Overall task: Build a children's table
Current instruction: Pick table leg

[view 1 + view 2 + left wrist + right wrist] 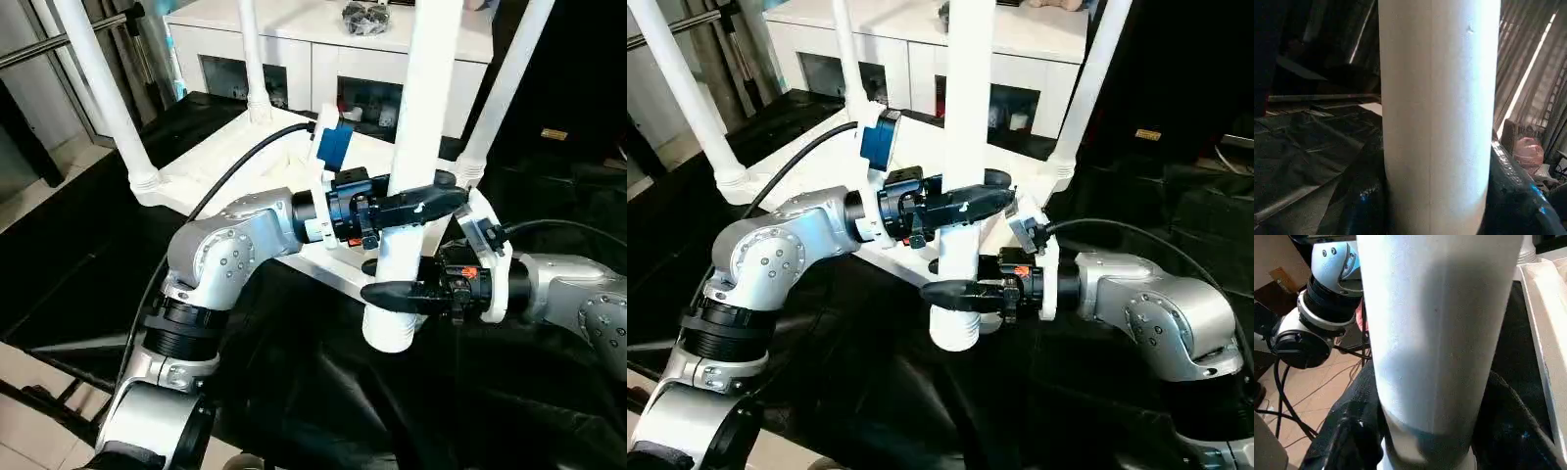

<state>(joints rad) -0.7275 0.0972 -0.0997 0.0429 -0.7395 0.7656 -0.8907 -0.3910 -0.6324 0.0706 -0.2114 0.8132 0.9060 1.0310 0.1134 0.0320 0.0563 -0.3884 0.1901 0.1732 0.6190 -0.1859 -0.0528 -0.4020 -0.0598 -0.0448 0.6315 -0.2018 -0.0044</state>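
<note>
A white tubular leg (423,117) is held upright by both grippers just in front of the upturned white tabletop (211,166). The left gripper (431,204) is clamped around the leg, higher up. The right gripper (397,292) is pinched on the leg close to its lower end, directly below the left gripper. Three further legs (98,83) are seen standing in corner sockets of the tabletop. A white glass-door cabinet (294,59) is seen behind the tabletop.
</note>
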